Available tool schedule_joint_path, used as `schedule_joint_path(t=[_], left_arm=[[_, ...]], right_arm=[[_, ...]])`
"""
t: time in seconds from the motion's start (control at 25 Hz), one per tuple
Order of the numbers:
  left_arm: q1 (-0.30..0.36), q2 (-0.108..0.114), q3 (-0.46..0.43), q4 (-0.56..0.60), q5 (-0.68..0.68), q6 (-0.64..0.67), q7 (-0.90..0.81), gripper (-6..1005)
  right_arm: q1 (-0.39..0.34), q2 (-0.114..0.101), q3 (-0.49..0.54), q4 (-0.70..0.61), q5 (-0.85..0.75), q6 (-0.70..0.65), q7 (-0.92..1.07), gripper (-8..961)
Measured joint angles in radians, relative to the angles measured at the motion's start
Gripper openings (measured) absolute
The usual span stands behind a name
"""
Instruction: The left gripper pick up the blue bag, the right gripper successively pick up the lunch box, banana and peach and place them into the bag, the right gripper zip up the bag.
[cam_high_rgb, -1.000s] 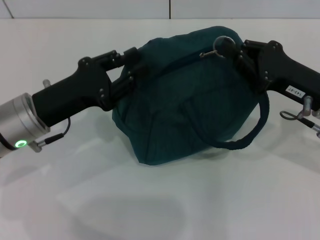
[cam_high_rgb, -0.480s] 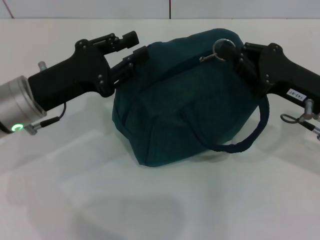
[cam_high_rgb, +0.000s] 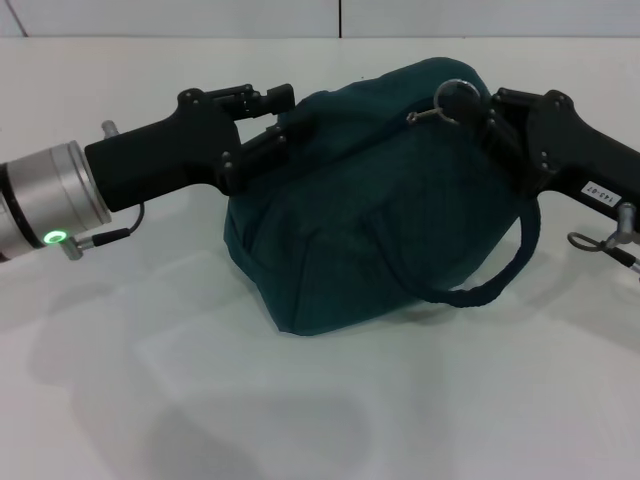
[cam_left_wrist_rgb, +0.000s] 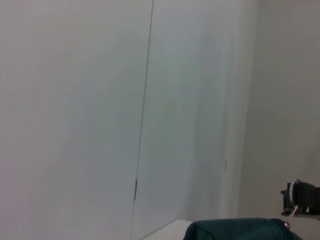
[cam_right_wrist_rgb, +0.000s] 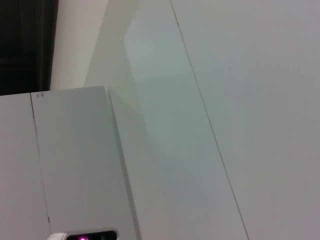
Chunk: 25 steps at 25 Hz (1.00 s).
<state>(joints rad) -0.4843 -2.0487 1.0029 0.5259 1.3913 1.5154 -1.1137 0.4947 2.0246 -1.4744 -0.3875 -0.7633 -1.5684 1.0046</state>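
A small white label (cam_high_rgb: 594, 189) on the right hand (cam_high_rgb: 478, 108) bore dark characters, too small to read.

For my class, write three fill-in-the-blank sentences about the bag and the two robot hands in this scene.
1. The bag lying on the white table is ____ in colour.
2. The metal zipper pull sits at the ____ hand.
3. The left hand touches the bag's ____ side.

Missing words: blue; right; left
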Motion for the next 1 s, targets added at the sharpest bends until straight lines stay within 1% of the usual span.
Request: schedule_joint_path(t=[0.16, 0.32, 0.44, 0.64, 0.8, 1.0], left_arm=[[-0.01, 0.007, 0.0, 0.001, 0.02, 0.001, -0.015, 365], [-0.013, 0.008, -0.002, 0.009, 0.042, 0.002, -0.015, 356], [-0.011, 0.008, 0.001, 0.021, 0.044, 0.005, -0.015, 161], [-0.007, 0.005, -0.003, 0.026, 0.044, 0.006, -0.015, 55], [-0.004, 0.004, -0.003, 0.025, 0.044, 0.007, -0.015, 55], [0.009, 0.008, -0.003, 0.021, 0.044, 0.009, -0.023, 55]], right_arm=[[-0.002, 0.0, 0.003, 0.0, 0.0, -0.008, 0.002, 9], [-0.002, -0.001, 0.004, 0.0, 0.001, -0.011, 0.002, 9], [-0.004, -0.001, 0.004, -0.001, 0.002, -0.012, 0.004, 9], [-0.012, -0.002, 0.005, -0.005, 0.011, -0.012, 0.005, 9], [-0.03, -0.004, 0.023, -0.002, 0.024, -0.031, 0.005, 9], [-0.069, -0.005, 0.085, -0.001, 0.028, -0.058, 0.002, 9]])
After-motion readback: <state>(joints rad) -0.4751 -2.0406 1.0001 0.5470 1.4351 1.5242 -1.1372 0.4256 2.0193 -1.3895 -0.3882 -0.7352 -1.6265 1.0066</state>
